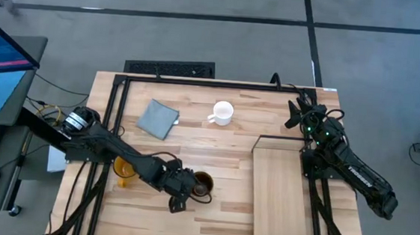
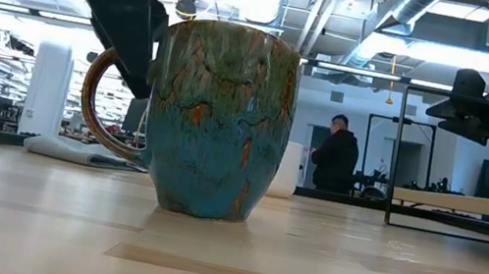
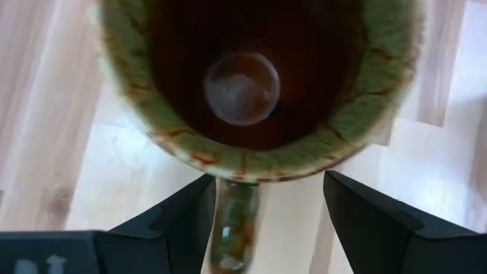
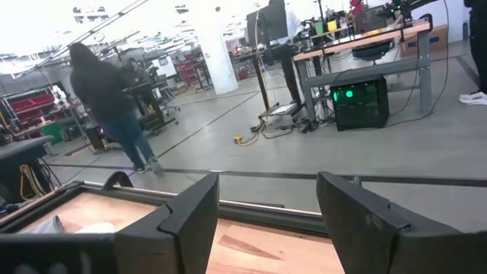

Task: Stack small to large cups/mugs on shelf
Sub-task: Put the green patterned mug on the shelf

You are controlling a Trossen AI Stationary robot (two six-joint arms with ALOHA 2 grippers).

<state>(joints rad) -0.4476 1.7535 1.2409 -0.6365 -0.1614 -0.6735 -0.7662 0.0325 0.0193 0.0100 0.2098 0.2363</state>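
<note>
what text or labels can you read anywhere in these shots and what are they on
None can be read.
The pale marks on the left gripper body, just above the dark brown mug, are too blurred to read.
The mugs, the shelf and the cloth show no lettering.

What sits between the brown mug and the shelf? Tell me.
Nothing: in the high view, only bare tabletop lies between the brown mug, at the left pincer, and the shelf.
</note>
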